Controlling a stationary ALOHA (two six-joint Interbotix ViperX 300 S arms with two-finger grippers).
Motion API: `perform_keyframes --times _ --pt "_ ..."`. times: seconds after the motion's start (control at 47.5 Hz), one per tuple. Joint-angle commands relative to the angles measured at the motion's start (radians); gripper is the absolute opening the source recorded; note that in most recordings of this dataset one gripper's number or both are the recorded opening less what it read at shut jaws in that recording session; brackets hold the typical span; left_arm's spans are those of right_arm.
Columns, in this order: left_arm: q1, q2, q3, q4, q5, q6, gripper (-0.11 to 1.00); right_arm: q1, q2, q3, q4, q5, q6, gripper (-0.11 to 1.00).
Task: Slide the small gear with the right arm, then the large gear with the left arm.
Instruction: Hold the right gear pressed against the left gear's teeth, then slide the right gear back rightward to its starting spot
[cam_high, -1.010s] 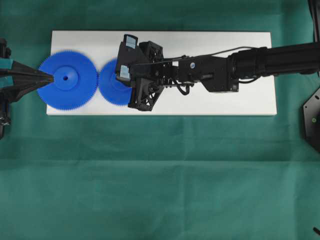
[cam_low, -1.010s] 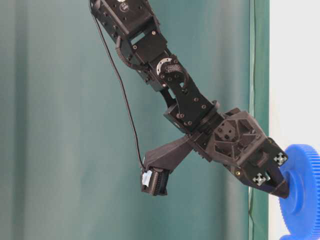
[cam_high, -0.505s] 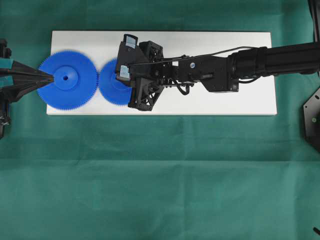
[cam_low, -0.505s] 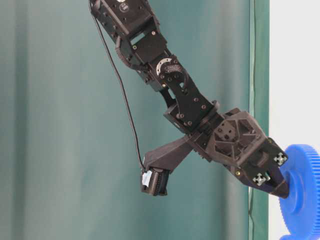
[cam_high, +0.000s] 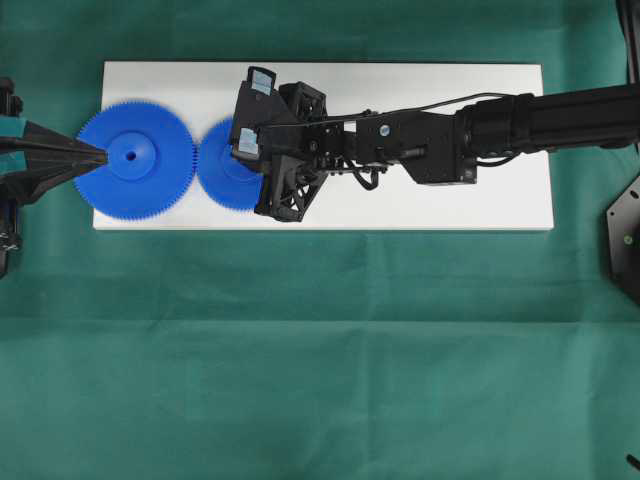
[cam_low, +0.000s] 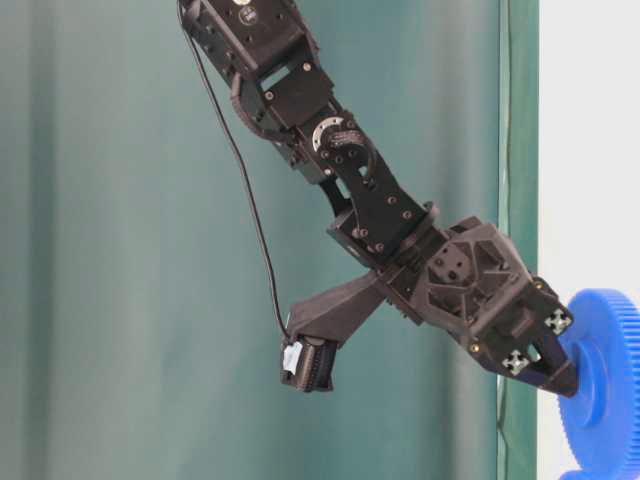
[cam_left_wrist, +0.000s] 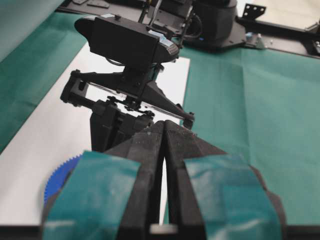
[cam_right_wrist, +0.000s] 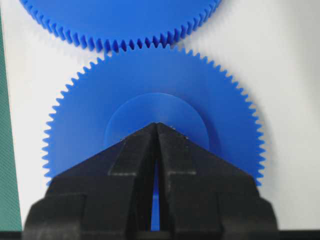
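The large gear (cam_high: 135, 160) lies flat at the left end of the white board (cam_high: 450, 200). The small gear (cam_high: 215, 165) lies just right of it, and their teeth meet. My left gripper (cam_high: 104, 155) is shut, its pointed tip high in the air, touching nothing. A blue toothed edge of the small gear shows beside the teal-taped fingers (cam_left_wrist: 100, 200). My right gripper (cam_right_wrist: 156, 124) is shut, its tip resting on the small gear's (cam_right_wrist: 100, 115) round hub and hiding the centre hole. The large gear's teeth (cam_right_wrist: 120, 20) mesh just beyond.
The white board sits on a green cloth (cam_high: 320, 350) that covers the table. The right arm (cam_high: 500, 125) stretches across the board's right half. A black fixture (cam_high: 625, 235) stands at the right edge.
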Motion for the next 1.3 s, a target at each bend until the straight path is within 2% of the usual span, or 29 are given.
perform_keyframes --times 0.0,0.274,0.463,0.61,0.989,1.284 --pt "0.002 0.006 -0.012 -0.002 -0.006 0.000 0.00 -0.002 -0.008 -0.008 -0.002 0.002 0.006 0.50" --pt "0.002 0.006 -0.012 -0.002 -0.008 0.000 0.00 -0.012 -0.008 0.006 -0.002 0.006 0.011 0.50" --pt "0.002 0.006 -0.014 -0.002 -0.006 -0.011 0.00 -0.031 -0.029 0.084 -0.002 0.008 0.041 0.50" --pt "0.002 0.006 -0.012 -0.002 -0.006 -0.012 0.00 -0.064 -0.104 0.215 -0.002 0.011 0.091 0.50" --pt "0.002 0.011 -0.017 -0.002 -0.006 -0.011 0.00 -0.130 -0.354 0.601 -0.002 0.040 0.267 0.50" --pt "0.002 0.017 -0.026 -0.002 -0.006 -0.011 0.00 -0.146 -0.499 0.776 -0.002 0.100 0.350 0.50"
